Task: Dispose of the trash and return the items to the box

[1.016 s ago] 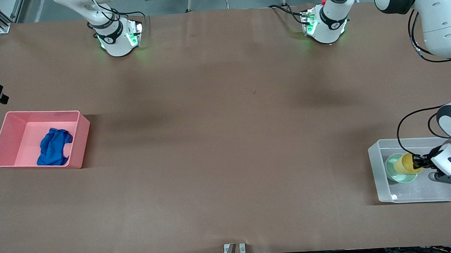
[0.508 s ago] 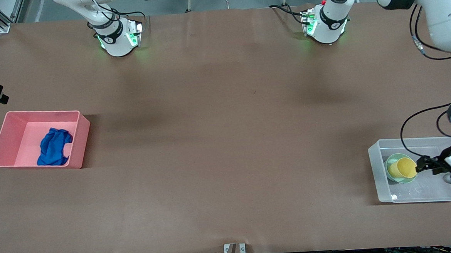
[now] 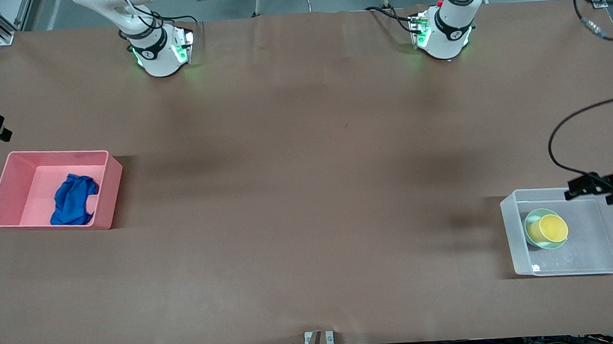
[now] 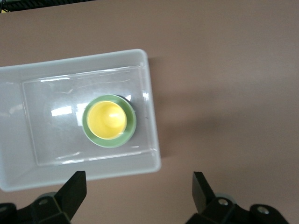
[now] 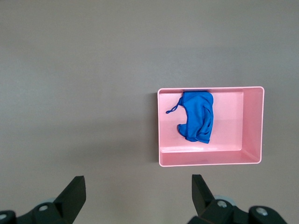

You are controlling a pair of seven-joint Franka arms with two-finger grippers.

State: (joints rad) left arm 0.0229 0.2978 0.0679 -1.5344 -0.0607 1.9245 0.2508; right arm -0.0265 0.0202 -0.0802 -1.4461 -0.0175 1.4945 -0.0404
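Front view
Step in hand: judged to be the tail end of the job; the yellow cup (image 3: 548, 228) sat nested in the green bowl (image 3: 534, 237) inside the clear box (image 3: 515, 245) at the left arm's end of the table (image 3: 307, 193), and the blue wad (image 3: 72, 200) lay in the pink bin (image 3: 112, 190) at the right arm's end.
Next move: likely nothing more than drawing the left arm clear of the box without brushing its wall; no item showed outside a container.
Left pincer (image 3: 583, 189): empty, up in the air over the box rim on the side toward the robot bases; this view did not show the finger gap plainly.
Right arm: only its base and fingertips showed; waiting.

Left wrist view
Left pincer (image 4: 138, 189): fingers spread wide, holding nothing, looking straight down.
Contents: cup (image 4: 107, 121) upright in the bowl (image 4: 131, 132), toward one end of the box (image 4: 70, 63).

Right wrist view
Right pincer (image 5: 138, 189): spread wide, empty, high over bare table beside the bin (image 5: 210, 159).
Trash: wad (image 5: 196, 121) in the bin.
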